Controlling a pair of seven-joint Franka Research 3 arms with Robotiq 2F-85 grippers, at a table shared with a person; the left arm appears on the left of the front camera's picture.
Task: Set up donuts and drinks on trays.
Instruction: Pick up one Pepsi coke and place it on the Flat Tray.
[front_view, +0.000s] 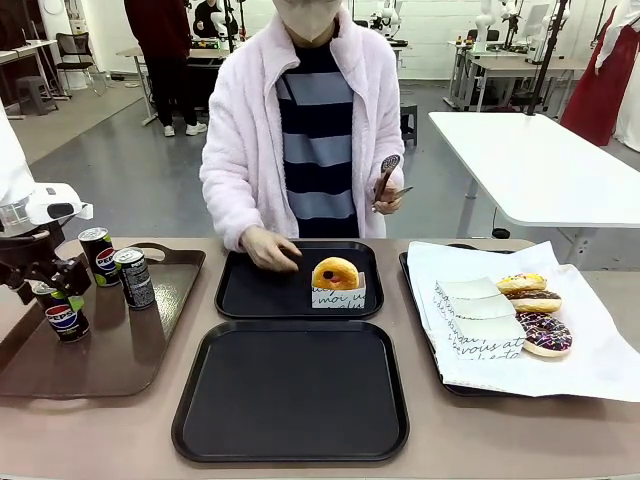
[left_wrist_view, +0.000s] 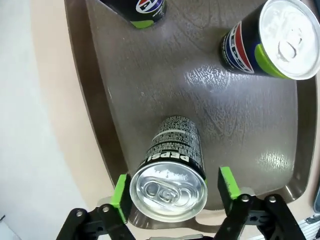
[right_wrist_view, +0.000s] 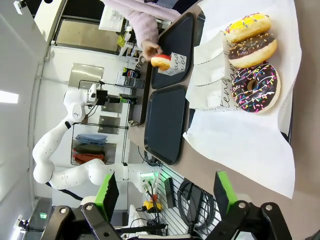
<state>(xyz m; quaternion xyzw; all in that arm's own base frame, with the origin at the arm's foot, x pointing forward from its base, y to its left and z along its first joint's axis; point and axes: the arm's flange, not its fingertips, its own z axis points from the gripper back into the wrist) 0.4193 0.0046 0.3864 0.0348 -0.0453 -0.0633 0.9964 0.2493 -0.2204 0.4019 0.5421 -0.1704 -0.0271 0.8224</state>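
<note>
The left end effector is open. Its green pads sit on both sides of a Pepsi can that stands on the brown tray. One pad touches the can and the other is a little off it. Two more cans stand on the same tray.

The right end effector is wide open and holds nothing.

One donut sits in a paper holder on the far black tray, near the person's hand. The near black tray lies just in front of it. Three donuts lie on white paper.

L pincer: jaws partly open, R pincer: jaws wide
</note>
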